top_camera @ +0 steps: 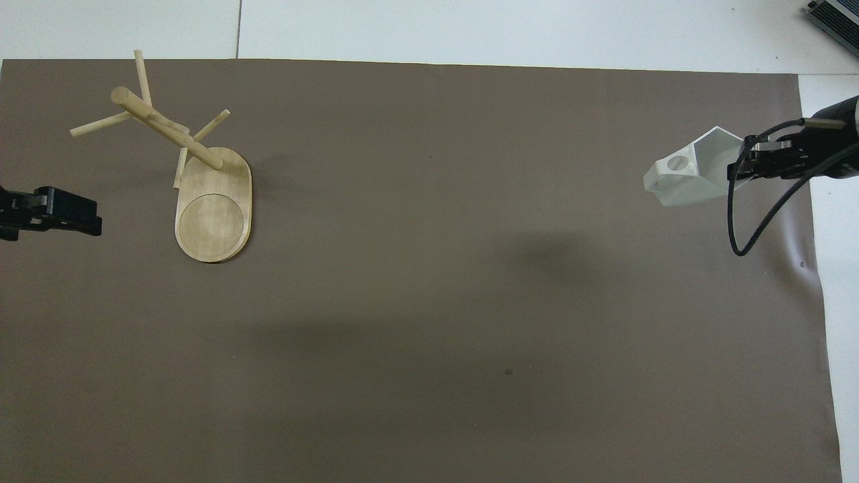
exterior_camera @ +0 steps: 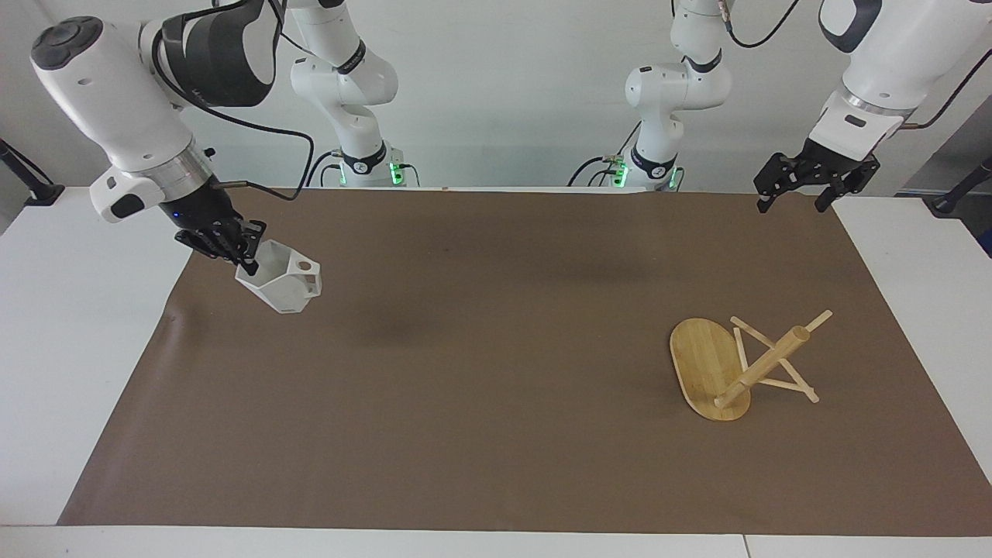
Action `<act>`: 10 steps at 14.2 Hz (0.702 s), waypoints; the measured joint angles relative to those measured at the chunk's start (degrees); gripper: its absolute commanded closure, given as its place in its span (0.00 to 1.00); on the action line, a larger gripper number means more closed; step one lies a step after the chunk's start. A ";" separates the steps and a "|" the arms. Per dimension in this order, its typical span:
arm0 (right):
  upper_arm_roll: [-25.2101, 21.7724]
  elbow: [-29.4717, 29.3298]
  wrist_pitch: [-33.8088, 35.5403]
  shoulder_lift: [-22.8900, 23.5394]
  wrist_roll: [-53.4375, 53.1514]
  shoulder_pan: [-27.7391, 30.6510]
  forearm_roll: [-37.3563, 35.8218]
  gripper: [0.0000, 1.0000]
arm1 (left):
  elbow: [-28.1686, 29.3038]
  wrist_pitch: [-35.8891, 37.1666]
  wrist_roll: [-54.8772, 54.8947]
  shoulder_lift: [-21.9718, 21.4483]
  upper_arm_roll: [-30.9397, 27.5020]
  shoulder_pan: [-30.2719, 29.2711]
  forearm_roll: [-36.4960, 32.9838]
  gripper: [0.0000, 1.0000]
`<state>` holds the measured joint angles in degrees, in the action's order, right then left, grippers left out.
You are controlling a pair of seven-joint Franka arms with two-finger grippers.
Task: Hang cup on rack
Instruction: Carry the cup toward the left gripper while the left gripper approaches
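The white faceted cup point(exterior_camera: 283, 284) point(top_camera: 686, 180) hangs tilted in the air over the brown mat at the right arm's end of the table. Its handle points toward the table's middle. My right gripper point(exterior_camera: 246, 262) point(top_camera: 743, 161) is shut on the cup's rim wall. The bamboo rack point(exterior_camera: 732, 366) point(top_camera: 201, 176) stands upright on its oval base at the left arm's end, its pegs bare. My left gripper point(exterior_camera: 792, 199) point(top_camera: 64, 216) waits open in the air over the mat near the rack, holding nothing.
A brown mat point(exterior_camera: 496, 403) covers most of the white table point(exterior_camera: 70, 349). Its edge is creased point(top_camera: 802, 261) near the right arm's end. A dark device point(top_camera: 835, 19) lies at the table's corner farthest from the robots.
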<state>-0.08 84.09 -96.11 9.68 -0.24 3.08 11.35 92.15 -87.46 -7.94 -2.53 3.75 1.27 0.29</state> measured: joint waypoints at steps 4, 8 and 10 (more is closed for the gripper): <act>3.95 0.00 -1.41 0.00 -5.76 -0.29 8.09 1.00 | 4.74 -4.13 -14.03 -1.72 0.73 1.79 5.45 0.00; 10.02 0.05 -3.01 0.00 -14.00 -0.54 11.73 1.00 | 6.33 -7.88 -26.09 -1.98 1.06 3.52 12.65 0.00; 12.19 0.32 -3.11 0.02 -14.68 -0.59 11.88 1.00 | 6.66 -10.30 -31.90 -1.90 1.06 3.66 16.60 0.00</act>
<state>12.10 84.42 -99.22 9.70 -14.91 2.49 23.23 98.82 -97.76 -39.84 -4.43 4.81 4.94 16.89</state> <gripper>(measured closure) 0.934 0.000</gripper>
